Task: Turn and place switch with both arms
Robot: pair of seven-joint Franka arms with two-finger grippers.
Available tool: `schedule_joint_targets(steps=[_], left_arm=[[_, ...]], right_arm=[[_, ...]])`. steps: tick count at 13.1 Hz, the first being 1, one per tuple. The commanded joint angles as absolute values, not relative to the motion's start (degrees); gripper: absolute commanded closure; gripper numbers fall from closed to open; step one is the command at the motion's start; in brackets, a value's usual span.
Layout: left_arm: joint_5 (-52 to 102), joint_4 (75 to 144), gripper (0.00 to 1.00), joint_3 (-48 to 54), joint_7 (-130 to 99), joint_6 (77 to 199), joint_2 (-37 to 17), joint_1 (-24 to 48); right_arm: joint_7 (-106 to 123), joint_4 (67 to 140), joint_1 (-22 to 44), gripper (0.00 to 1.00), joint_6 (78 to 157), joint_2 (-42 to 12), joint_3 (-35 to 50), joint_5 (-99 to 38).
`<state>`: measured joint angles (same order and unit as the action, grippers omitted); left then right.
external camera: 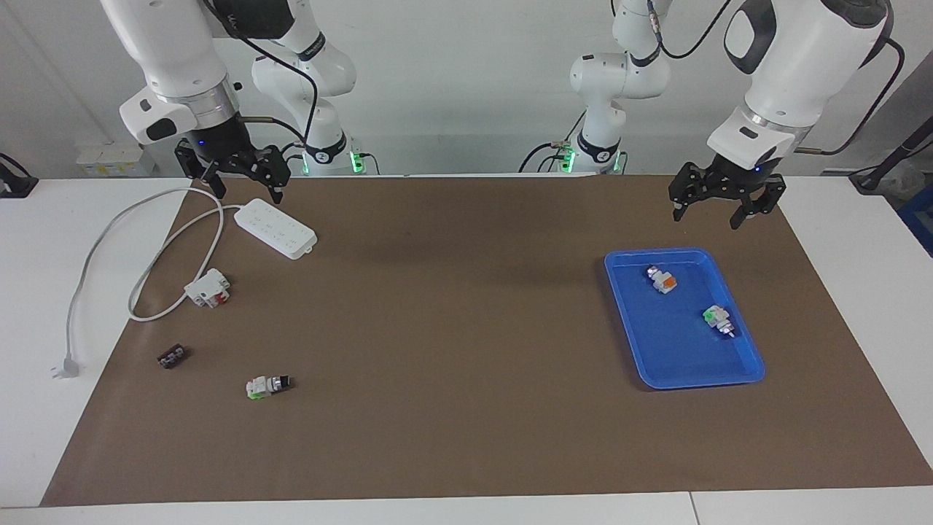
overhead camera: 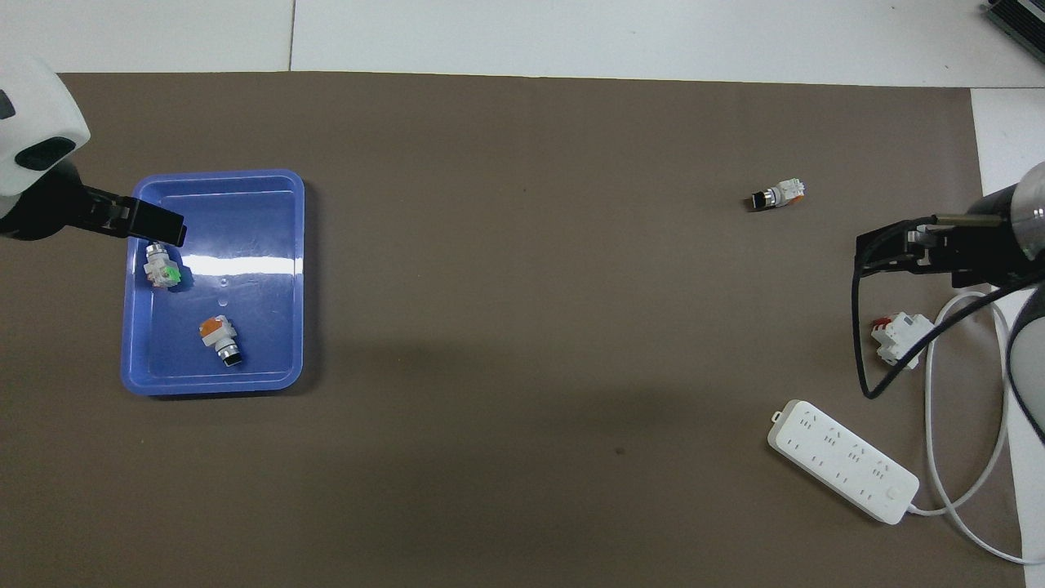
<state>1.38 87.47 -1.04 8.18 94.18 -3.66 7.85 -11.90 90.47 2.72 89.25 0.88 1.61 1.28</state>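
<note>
Noting the switch [external camera: 268, 385] [overhead camera: 778, 194] lying on its side on the brown mat [external camera: 466, 328] covering the counter [external camera: 44, 292], toward the right arm's end, black knob pointing toward the left arm's end. Lying farther from the robots than the white-and-red block [external camera: 208, 286] [overhead camera: 900, 336] and the white power strip [external camera: 275, 228] [overhead camera: 842, 460]; sitting near a small black terminal piece [external camera: 173, 357].

Seeing the right claw [external camera: 248, 195] [overhead camera: 886, 253] hanging raised over the mat by the white-and-red block, fingers spread, gripping nothing. Keeping well apart from the switch.

Seeing the left claw [external camera: 707, 217] hanging raised over the mat at the blue tray [external camera: 743, 343] [overhead camera: 298, 269], at the rim toward the left arm's end, fingers spread, carrying nothing. Sitting at the left arm's end, well apart from the switch, with most of the mat between.

Finding two other switches resting inside the tray: an orange-tabbed switch [external camera: 662, 279] [overhead camera: 219, 337] and a green-tabbed one [external camera: 718, 319] [overhead camera: 161, 271], apart from each other, neither touching a claw.
</note>
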Motion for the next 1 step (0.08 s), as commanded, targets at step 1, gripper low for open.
schedule_joint_targets(steps=[1], left_arm=[[2.02, 88.68, 0.0, -1.14, 7.56, 94.75, -2.9, 7.65]], right_arm=[[-12.75, 92.29, 3.16, 0.0, 90.79, 2.2, 1.41, 1.76]])
